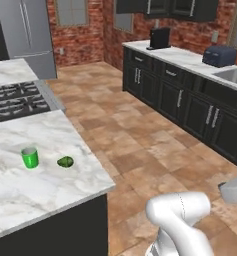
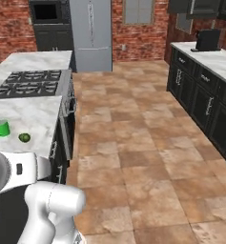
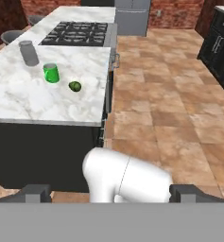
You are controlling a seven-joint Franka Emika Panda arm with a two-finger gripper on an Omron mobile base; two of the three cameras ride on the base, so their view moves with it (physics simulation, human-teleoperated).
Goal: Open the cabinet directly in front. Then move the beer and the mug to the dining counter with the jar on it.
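The bright green mug (image 1: 30, 157) (image 2: 1, 127) (image 3: 51, 73) stands upright on the marble dining counter (image 1: 45, 192) (image 2: 35, 112) (image 3: 23, 97). In the hand view the grey jar (image 3: 29, 53) stands just behind it on the same top. My gripper (image 3: 112, 193) is open and empty, its two dark fingertips (image 3: 36, 192) wide apart. It hangs back from the counter's near end, looking along it. The beer is out of view. Black wall cabinets (image 1: 166, 7) hang over the far worktop, doors shut; I cannot tell which is the task's cabinet.
A small dark green fruit (image 1: 65, 161) (image 3: 74, 86) lies right of the mug. The gas cooktop (image 1: 15, 102) (image 3: 76, 33) sits farther along the island, with grey stools (image 3: 12, 36) on its far side. Black base cabinets (image 1: 190, 105), a toaster (image 1: 219, 56) and a fridge (image 2: 90, 33) line the walls.
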